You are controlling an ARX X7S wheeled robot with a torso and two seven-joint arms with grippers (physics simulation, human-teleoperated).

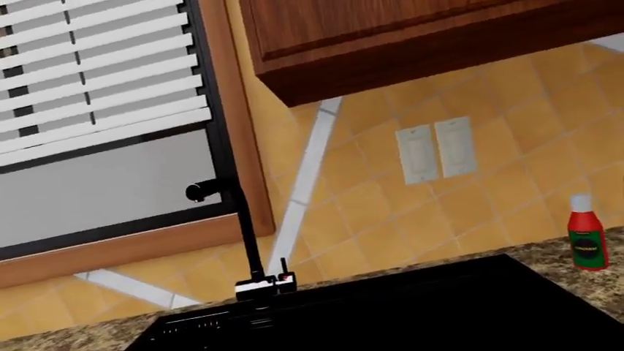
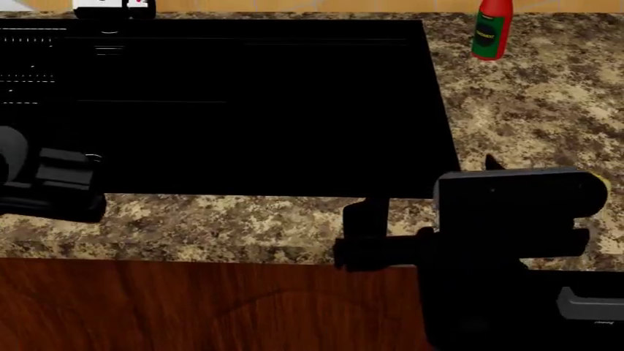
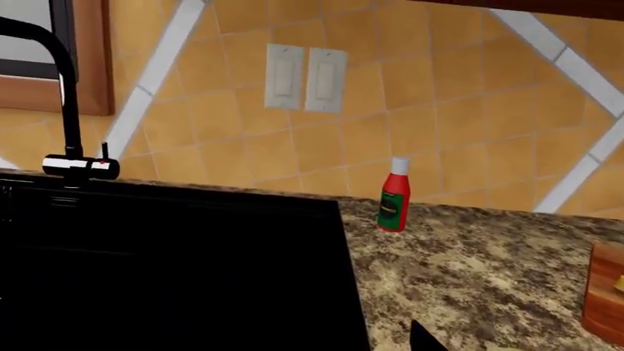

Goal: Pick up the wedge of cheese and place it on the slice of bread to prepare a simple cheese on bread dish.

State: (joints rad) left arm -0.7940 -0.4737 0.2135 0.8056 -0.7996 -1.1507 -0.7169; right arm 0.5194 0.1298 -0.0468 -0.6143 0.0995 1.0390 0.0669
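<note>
Only one dark fingertip of the right tool (image 3: pixel 424 340) shows in its own wrist view, low over the counter (image 3: pixel 487 278). The head view shows that arm's boxy housing (image 2: pixel 512 201) at the near counter edge, which hides the jaws, so I cannot tell whether the tool is open or closed. The left tool (image 2: pixel 54 186) is a dark block at the far left of the head view, over the near lip of the sink (image 2: pixel 244 110). Its fingers are not shown either, so its state is also unknown. Its wrist camera points up at the faucet (image 1: pixel 239 234), the wall and the blinds (image 1: pixel 98 73).

Neither the cheese nor the bread is clearly in sight. In the right wrist view a wooden board (image 3: pixel 606 292) enters at the frame edge, on the counter to the right of the sink and nearer than the red bottle (image 3: pixel 393 196). A sliver of yellow (image 3: pixel 620 282) on it may be the cheese, though too little shows to be sure or to read its long axis.

If so, the target lies to the right of the right tool and well away from the left one. The right arm is the nearer. The next move would be to swing it rightward until the board comes fully into view.
</note>
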